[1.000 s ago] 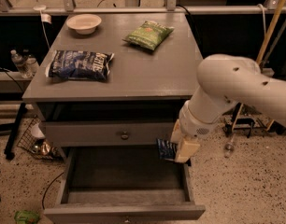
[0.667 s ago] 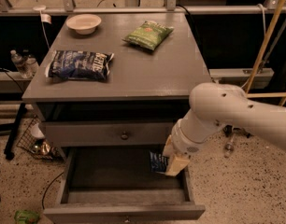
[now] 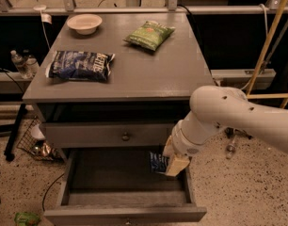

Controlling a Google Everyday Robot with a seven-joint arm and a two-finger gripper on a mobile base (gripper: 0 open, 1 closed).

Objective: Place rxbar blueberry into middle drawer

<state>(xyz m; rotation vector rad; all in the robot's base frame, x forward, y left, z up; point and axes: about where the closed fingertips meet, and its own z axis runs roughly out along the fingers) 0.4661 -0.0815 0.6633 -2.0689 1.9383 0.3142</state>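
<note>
The middle drawer [image 3: 73,173] is pulled open at the bottom of the grey cabinet, its dark inside showing. My gripper [image 3: 172,165] hangs from the white arm over the drawer's right side, just inside the opening. It is shut on the rxbar blueberry [image 3: 158,162], a small navy-blue bar that sticks out to the left of the fingers, above the drawer floor. The gripper's far side is hidden by the wrist.
On the cabinet top [image 3: 134,74] lie a large dark-blue chip bag [image 3: 80,65], a green chip bag [image 3: 148,34] and a white bowl [image 3: 84,22]. A closed knobbed drawer [image 3: 125,136] sits above the open one. Wire basket [image 3: 36,145] and bottles [image 3: 21,62] stand left.
My gripper has moved left and down with the bar, from beside the drawer's right edge to inside its opening.
</note>
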